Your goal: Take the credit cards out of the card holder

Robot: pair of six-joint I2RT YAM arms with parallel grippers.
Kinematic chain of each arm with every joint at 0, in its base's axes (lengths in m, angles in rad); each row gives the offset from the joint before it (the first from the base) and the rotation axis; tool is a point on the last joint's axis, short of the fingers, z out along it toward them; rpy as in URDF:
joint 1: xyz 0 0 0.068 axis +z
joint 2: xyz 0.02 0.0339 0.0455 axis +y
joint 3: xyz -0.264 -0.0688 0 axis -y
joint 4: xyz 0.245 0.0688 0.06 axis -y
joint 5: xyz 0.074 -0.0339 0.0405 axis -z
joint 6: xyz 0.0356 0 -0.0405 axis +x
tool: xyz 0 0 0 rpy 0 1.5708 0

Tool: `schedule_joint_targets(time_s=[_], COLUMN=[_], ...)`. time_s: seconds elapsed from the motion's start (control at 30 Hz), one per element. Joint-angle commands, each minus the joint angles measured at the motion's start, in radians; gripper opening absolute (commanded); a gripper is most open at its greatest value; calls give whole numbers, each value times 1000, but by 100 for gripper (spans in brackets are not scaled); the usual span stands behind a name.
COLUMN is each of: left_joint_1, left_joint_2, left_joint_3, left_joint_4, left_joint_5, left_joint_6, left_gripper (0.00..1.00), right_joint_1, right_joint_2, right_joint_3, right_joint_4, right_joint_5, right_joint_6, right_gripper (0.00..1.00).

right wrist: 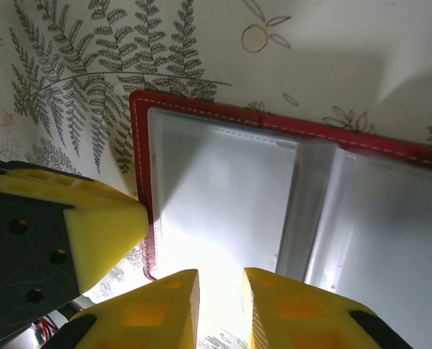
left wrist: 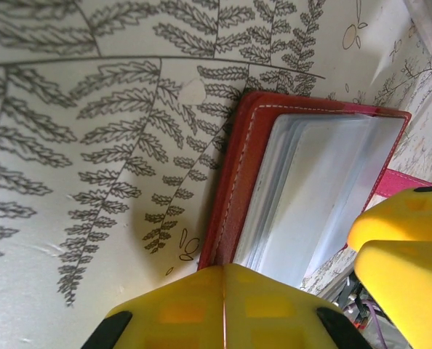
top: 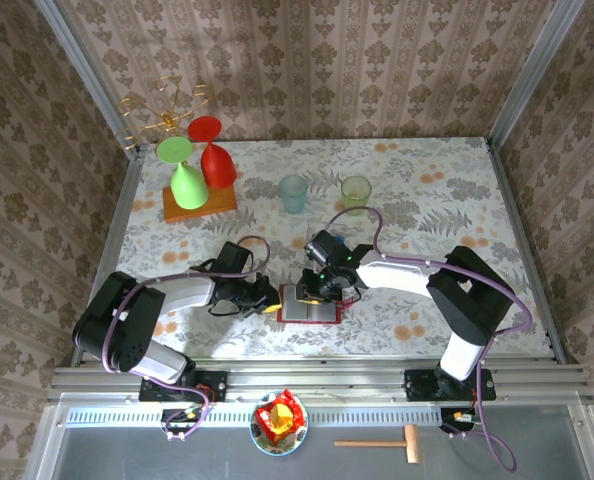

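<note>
**Both arms at the open red card holder**

The right gripper has its jaws a little apart. A narrow gap shows between two blocky yellow plastic fingers held over a clear pocket of the card holder. The left gripper has its jaws together, the yellow fingers meeting along a thin seam. Its tip is at the end of the holder's red border; I cannot tell whether it presses on it.

The holder lies open and flat at the front middle of the worktop, between the two grippers. Its cover is red with rounded corners and a pale line of stitching. Inside is a stack of glossy, greyish clear plastic pockets. Glare hides whether the credit cards sit in them.

The worktop is covered in a cloth printed with ferns and flowers. Two translucent tumblers stand upright at the back, a blue-green cup and a pale green cup. At the back left, a wooden board carries a green goblet and a red goblet, with a gold wire stand behind. In front of the arm bases, a bowl holds red and yellow blocks, and a wooden mallet lies well to its right.
</note>
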Motion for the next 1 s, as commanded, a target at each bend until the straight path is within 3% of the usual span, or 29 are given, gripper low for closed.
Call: schedule_joint_targets(time_s=[0.0,0.97], left_joint_1=[-8,-10], left_joint_2=[5,51], left_joint_3=[-14,6], left_joint_4=[-32,-58], left_joint_5=[-11,-15], left_joint_6=[30,54], left_gripper=[8,8], right_joint_1=[11,6], right_joint_2=[19,11], right_joint_3=[-9,-3], right_joint_4=[18,-101], right_joint_5=[-16,67], right_joint_6=[28,-7], right_gripper=[23,24])
